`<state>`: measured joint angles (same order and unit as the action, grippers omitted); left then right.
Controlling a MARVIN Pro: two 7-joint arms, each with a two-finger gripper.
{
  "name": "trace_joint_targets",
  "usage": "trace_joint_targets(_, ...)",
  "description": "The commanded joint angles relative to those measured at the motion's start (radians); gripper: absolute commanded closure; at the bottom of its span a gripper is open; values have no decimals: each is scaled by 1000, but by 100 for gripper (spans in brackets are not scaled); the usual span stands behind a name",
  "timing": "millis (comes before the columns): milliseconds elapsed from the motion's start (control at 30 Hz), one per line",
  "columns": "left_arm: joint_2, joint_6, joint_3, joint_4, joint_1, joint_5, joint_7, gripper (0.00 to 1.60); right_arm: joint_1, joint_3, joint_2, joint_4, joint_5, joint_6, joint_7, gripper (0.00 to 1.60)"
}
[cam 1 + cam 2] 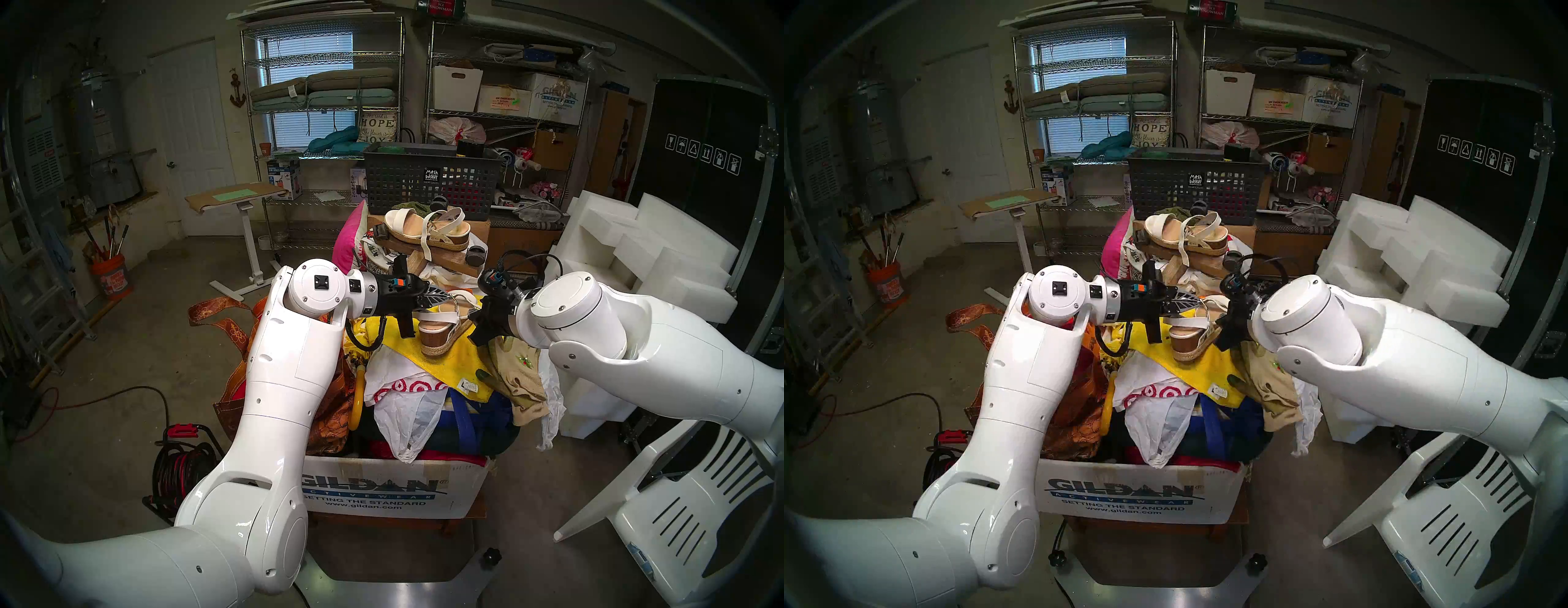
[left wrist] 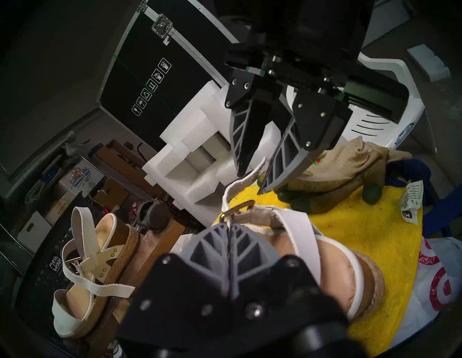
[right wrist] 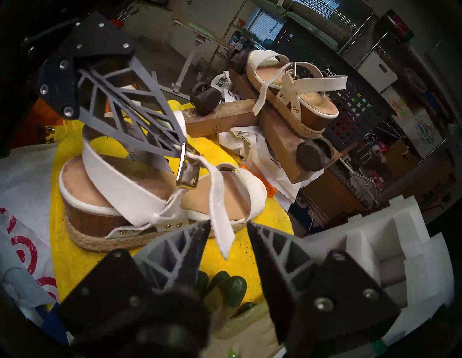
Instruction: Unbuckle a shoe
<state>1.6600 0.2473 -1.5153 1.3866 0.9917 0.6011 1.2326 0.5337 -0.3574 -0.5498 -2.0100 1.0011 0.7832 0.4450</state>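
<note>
Support: heaped cardboard box (image 1: 394,488) of bags and cloth. Yellow towel (image 1: 449,361) on top carries the shoe (image 1: 441,331); farther back, wooden dolly (image 1: 441,259) bears twin sandal (image 1: 428,231).

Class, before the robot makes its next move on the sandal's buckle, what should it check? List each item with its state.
1. Left gripper shut at the buckle: ok.
2. Strap's free end lies between the right gripper's fingers: ok.
3. Right gripper closed on that strap end: not ok, jaws open.
4. Buckle prong out of its hole: cannot tell.
5. Sandal upright on the yellow towel: ok.
6. Twin sandal apart from both grippers: ok.
</note>
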Motion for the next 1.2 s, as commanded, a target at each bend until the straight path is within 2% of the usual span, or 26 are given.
trace_joint_targets(0,1,-4,-7,29,-14,-10,10,160,-21,-4,-35,19,-19,-2,-1,87)
trace_joint_targets(33,1,-4,-7,28,-14,-10,14,160,-21,-4,-37,23,-23,-5,-1,88)
trace_joint_targets(100,1,-4,-9,29,-12,-10,17,160,-22,-4,-44,29,-27,-3,4,127)
trace_joint_targets(133,2,-4,-10,29,-12,-10,20,160,-23,-4,-45,32,-31,-7,0,160)
trace_joint_targets(800,16,2,-6,41,-2,-2,31,160,-94,-28,-60,-5,-117,-4,-13,160)
trace_joint_targets(933,34,-6,-2,57,9,1,13,160,-96,-30,-54,-17,-110,31,-8,160)
trace_joint_targets(967,36,-7,2,57,9,4,11,160,-100,-25,-48,-24,-110,63,-4,160)
trace_joint_targets(1067,41,-9,8,58,11,6,8,160,-90,-30,-33,-37,-105,57,0,160)
trace_joint_targets(1167,54,-12,22,59,11,10,-4,160,-87,-36,-12,-57,-83,98,-13,160)
